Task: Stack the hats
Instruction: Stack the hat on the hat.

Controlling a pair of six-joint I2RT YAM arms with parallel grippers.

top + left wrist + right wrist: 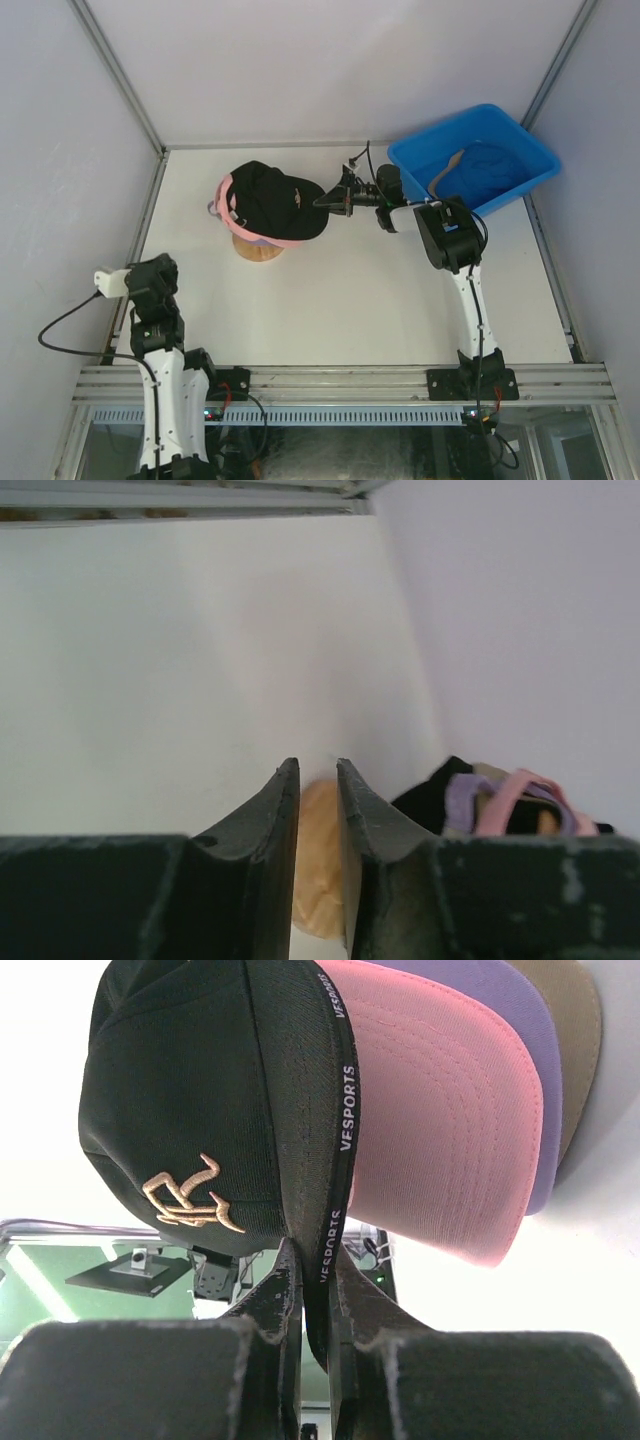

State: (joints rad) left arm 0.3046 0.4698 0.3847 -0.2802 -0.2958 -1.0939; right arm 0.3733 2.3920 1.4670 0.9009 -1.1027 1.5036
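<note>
Found black cap (268, 196) topping stack (440, 1130), brim pinched by right gripper (312, 1260); left gripper (318, 770) barely parted. Judged blue cap (487, 168), 2 o'clock, pending.

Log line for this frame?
right tool: shut on black cap brim | stack: black over pink cap on stand | left tool: ajar, empty

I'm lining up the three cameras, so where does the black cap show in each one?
Top external: the black cap sits left of centre, the topmost cap.
Left wrist: lower right, only a dark fold shows.
Right wrist: upper left, with its logo facing the camera.
Shared landmark: the pink cap, directly under it.
</note>
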